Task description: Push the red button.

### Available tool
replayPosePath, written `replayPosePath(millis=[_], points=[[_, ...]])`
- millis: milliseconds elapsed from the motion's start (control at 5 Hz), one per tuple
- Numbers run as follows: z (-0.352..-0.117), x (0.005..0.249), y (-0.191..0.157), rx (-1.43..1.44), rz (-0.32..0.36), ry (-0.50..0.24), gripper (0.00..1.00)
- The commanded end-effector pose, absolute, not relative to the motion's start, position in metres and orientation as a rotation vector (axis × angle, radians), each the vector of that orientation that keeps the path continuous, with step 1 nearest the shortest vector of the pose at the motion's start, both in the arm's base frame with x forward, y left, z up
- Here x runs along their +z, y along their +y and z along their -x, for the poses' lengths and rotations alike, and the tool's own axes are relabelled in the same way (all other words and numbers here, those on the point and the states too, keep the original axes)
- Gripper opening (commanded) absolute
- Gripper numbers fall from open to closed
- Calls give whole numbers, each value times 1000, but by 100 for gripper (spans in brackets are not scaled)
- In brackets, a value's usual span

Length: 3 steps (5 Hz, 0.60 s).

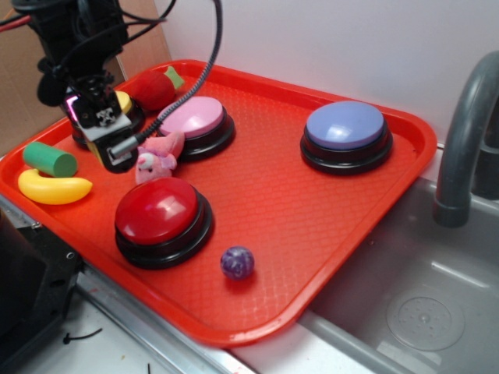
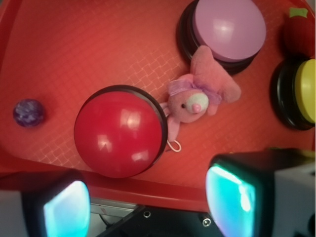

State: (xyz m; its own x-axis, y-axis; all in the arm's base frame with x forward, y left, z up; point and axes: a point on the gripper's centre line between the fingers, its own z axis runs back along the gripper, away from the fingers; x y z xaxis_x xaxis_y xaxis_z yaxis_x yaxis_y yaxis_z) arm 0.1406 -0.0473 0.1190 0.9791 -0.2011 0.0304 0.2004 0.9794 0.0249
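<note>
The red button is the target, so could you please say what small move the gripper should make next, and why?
Probably shift the gripper sideways until it is over the red button, then lower. In the exterior view it hangs beside the pink plush toy, off the dome; the wrist view shows the button left of centre between the fingers.

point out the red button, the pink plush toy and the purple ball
red button (image 1: 157, 205), exterior view, top of the dome
pink plush toy (image 2: 195, 101), wrist view, on its face
purple ball (image 1: 237, 262), exterior view, middle of the ball
</note>
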Motion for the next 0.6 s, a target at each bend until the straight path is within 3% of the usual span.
replayPosePath(millis=[0,400], points=[[-140,82,-52,-209,23,-83,100],[-152,71,-63,-233,17,-62,100]])
